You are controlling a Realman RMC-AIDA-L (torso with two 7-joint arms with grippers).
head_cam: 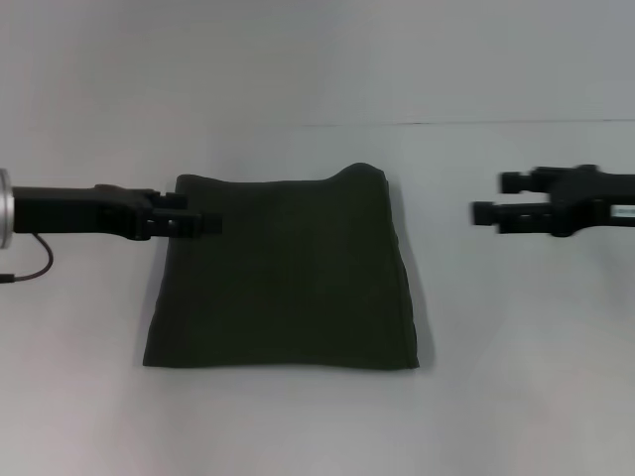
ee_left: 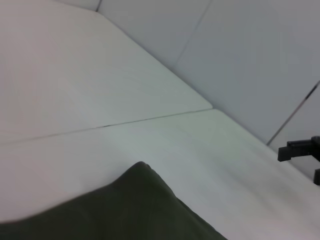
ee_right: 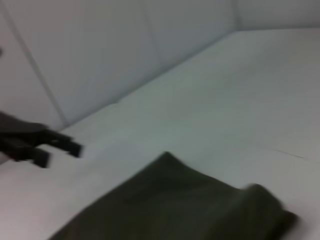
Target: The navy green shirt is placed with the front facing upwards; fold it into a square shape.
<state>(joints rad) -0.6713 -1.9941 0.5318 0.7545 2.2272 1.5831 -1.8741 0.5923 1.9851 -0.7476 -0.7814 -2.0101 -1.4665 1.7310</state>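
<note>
Head view: the navy green shirt (head_cam: 283, 275) lies folded into a rough square at the centre of the table (head_cam: 317, 59), plain side up. The left gripper (head_cam: 203, 224) hovers over its far left corner – whether its fingers are apart or together cannot be told. The right gripper (head_cam: 480, 212) hangs well apart to the right, likewise undetermined.

Left wrist view: a shirt corner (ee_left: 142, 200); the right gripper (ee_left: 300, 150) beyond.

Right wrist view: the shirt (ee_right: 175, 205), blurred – the left gripper (ee_right: 55, 147) past it.

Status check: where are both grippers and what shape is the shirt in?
Left gripper over shirt's far-left edge. Right gripper clear, off to the side. Shirt folded roughly square, one far corner humped.
</note>
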